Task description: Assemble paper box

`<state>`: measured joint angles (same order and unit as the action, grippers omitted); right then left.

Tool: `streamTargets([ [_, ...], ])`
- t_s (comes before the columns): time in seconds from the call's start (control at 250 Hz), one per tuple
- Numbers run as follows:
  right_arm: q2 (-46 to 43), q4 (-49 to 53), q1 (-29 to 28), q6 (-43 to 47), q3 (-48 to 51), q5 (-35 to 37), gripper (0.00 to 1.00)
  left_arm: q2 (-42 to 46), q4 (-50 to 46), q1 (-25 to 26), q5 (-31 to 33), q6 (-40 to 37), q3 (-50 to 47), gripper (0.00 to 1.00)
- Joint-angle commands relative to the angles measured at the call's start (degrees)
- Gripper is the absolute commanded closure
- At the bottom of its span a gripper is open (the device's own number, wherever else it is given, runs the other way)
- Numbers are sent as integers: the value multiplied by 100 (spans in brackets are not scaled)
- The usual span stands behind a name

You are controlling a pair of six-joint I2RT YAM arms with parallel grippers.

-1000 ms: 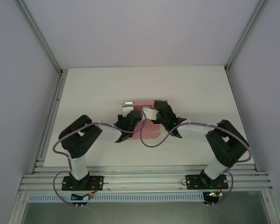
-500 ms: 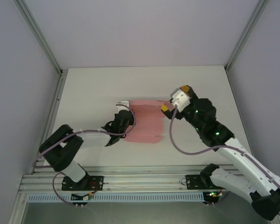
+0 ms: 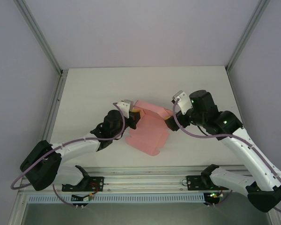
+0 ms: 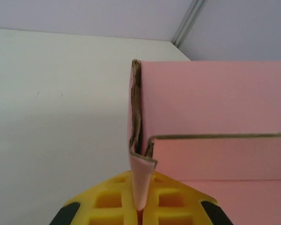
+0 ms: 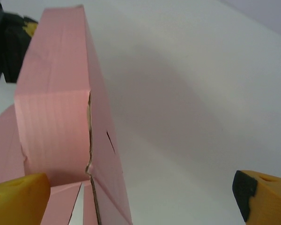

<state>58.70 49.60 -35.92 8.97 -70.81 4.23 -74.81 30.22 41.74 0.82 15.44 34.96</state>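
- Two arms reach in from the bottom of the top view. The left gripper (image 3: 134, 112) is clamped on a corner flap of the paper box (image 3: 147, 132), which it holds mid-frame off the table (image 3: 84, 93).
- Right gripper (image 3: 173, 112), just right of the box, has spread from part-closed to fully wide and holds nothing.
- Box lay square half a second ago; it is now skewed, with a folded panel standing at its upper edge.
- Judgement: right side released, assembly unfinished, and a fresh right-hand grasp probably comes next.

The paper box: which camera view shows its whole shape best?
The top external view: the paper box shows nearly whole, partly folded. The left wrist view gives one clamped edge close up; the right wrist view, one upright folded wall.
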Motion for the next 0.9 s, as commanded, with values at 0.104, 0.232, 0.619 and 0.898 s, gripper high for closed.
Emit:
streamTargets([
  [0.104, 380, -28, 39, -88, -123, 204, 0, 203, 63, -78, -217, -32, -42, 100],
  [0.232, 282, -1319, 41, -312, 402, 251, 0, 116, 148, -80, -328, 111, -29, 100],
  [0.619, -435, -4613, 25, -1217, 2053, 644, 0, -376, 170, -73, 262, 925, 211, 100],
  [0.898, -1664, -2703, 26, -1562, 1765, 1133, 0, -105, -113, -249, 1513, 1231, 192, 100],
])
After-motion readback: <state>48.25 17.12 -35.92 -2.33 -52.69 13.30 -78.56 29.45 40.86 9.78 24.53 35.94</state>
